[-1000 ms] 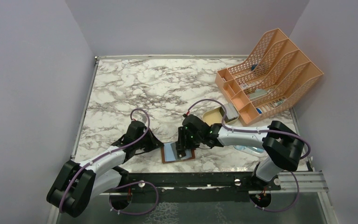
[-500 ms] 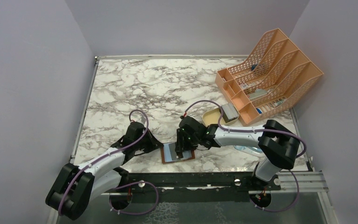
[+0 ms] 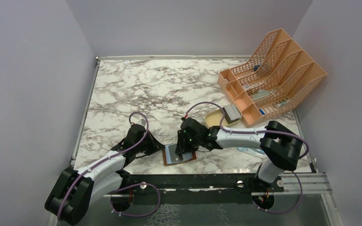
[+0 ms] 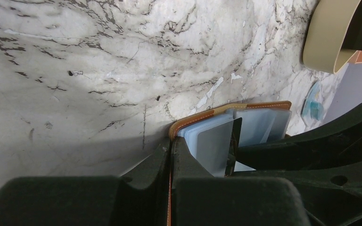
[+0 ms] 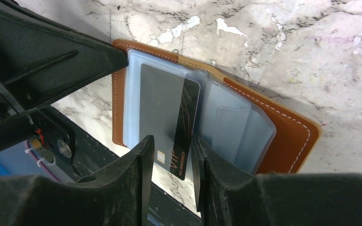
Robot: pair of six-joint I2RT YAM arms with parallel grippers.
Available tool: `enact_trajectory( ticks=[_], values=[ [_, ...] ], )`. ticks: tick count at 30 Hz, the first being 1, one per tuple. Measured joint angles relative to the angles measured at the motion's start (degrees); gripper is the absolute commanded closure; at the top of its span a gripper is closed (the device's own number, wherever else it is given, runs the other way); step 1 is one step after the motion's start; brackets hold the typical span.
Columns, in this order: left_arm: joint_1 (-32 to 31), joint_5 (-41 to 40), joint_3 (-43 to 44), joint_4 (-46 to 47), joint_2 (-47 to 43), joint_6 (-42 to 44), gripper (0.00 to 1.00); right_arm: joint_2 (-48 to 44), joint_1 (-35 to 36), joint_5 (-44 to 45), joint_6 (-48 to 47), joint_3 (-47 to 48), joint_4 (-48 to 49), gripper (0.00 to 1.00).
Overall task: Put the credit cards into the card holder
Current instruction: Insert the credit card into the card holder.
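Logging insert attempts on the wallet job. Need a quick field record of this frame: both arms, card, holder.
left gripper: shut on the card holder's left edge
right gripper: fingers on either side of the dark card's near end; firm grip unclear
dark card: far end under a clear sleeve, near end sticking out
card holder: open flat on the table, sleeves facing up
other: tan tray and orange file rack at far right
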Motion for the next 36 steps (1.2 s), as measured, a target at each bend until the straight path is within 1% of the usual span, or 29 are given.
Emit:
enact_trajectory(
  ticks=[3,11,14,22,28,36],
  values=[
    [0.0,-0.1,-0.1,-0.2,-0.2,-0.1,1.00,0.1,0.2,-0.7,0.0,0.0,0.7,0.65],
    [-0.3,-0.2,-0.1,-0.2,-0.6,-0.5,1.00,1.3,0.3,-2.2,-0.1,0.2,2.0,0.74],
    [-0.4,-0.3,-0.1,-0.2,-0.6,-0.6,1.00,1.6,0.3,-2.2,-0.1,0.2,2.0,0.73],
    [-0.4,-0.3,-0.1,-0.2,-0.5,-0.7,1.00,1.6,0.5,-2.0,-0.4,0.3,1.6,0.67],
    [-0.6,-0.3,0.1,-0.1,0.2,0.5,1.00,1.0,0.7,1.6,-2.2,1.9,-3.8,0.66],
    [-0.6,-0.3,3.5,-0.2,4.4,4.2,1.00,-1.6,0.7,10.2,-4.8,4.7,-13.0,0.67]
  ],
)
